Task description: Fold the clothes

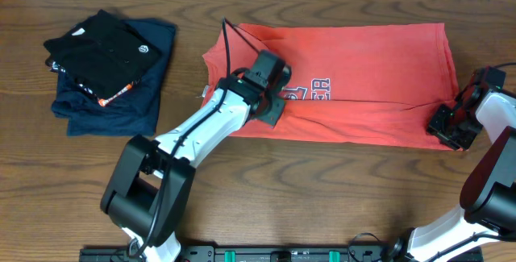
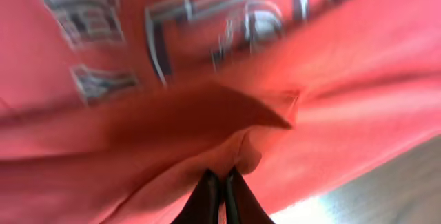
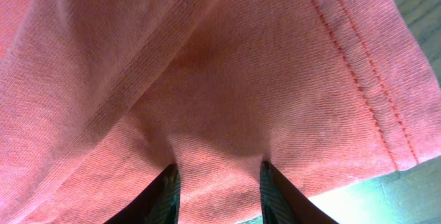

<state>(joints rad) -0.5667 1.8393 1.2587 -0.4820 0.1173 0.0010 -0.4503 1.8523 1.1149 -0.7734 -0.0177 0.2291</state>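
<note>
**Only the left pincer gripping the shirt**

I'm pinching the T-shirt [image 1: 363, 60], lying spread across the desk [image 1: 322, 189], with the left pincer [image 2: 222, 189] pressed together below the lettering. The right pincer [image 3: 217, 182] is part open over flat cloth at the hem corner.

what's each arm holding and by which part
Only the left holds the coral-red T-shirt: left jaws pinch a fold beside the lettering, right jaws rest part open on its near right corner by the hem.

Left end effector [image 2: 221, 180] pinched, right one [image 3: 218, 170] (half-spread)
</note>
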